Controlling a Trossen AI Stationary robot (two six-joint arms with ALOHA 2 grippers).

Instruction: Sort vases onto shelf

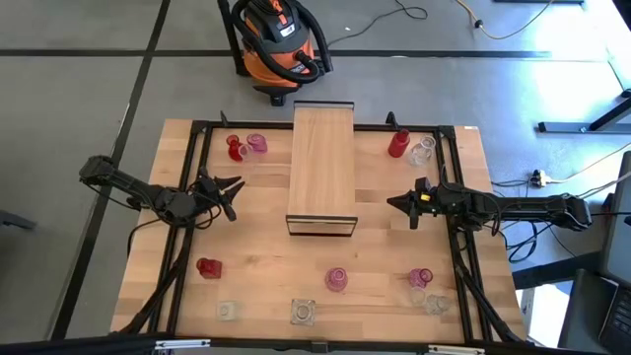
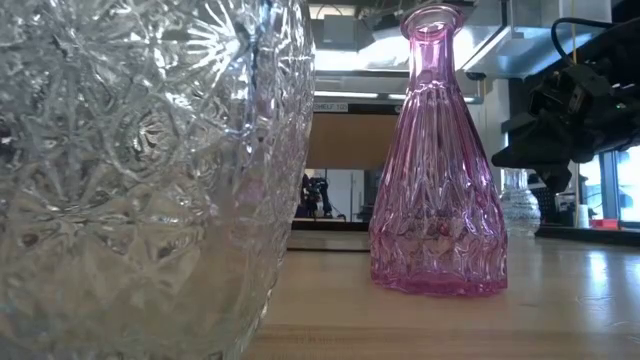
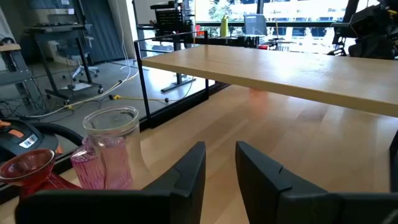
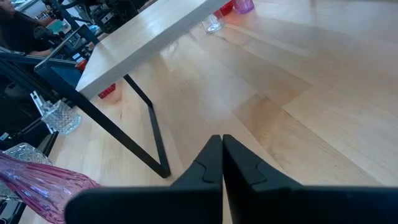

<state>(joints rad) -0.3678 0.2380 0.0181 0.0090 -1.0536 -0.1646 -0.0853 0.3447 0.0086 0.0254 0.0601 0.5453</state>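
The shelf (image 1: pixel 321 168) is a light-wood plank raised on a dark frame mid-table. Small glass vases stand upright on the tabletop in groups: a red one (image 1: pixel 234 148) and a pink one (image 1: pixel 257 144) far left, a red one (image 1: pixel 397 144) and a clear one (image 1: pixel 422 152) far right, and several along the near edge, among them a red one (image 1: pixel 208 267) and a pink one (image 1: pixel 337 279). My left gripper (image 1: pixel 232 190) hovers open left of the shelf, near the pink vase (image 3: pixel 109 149). My right gripper (image 1: pixel 394 203) is shut, right of the shelf, touching nothing.
A black frame (image 1: pixel 197 128) runs round the table's edges. An orange shop vacuum (image 1: pixel 279 44) stands on the floor beyond the far edge. In the low view a big clear vase (image 2: pixel 140 170) and a pink vase (image 2: pixel 437 170) fill the foreground.
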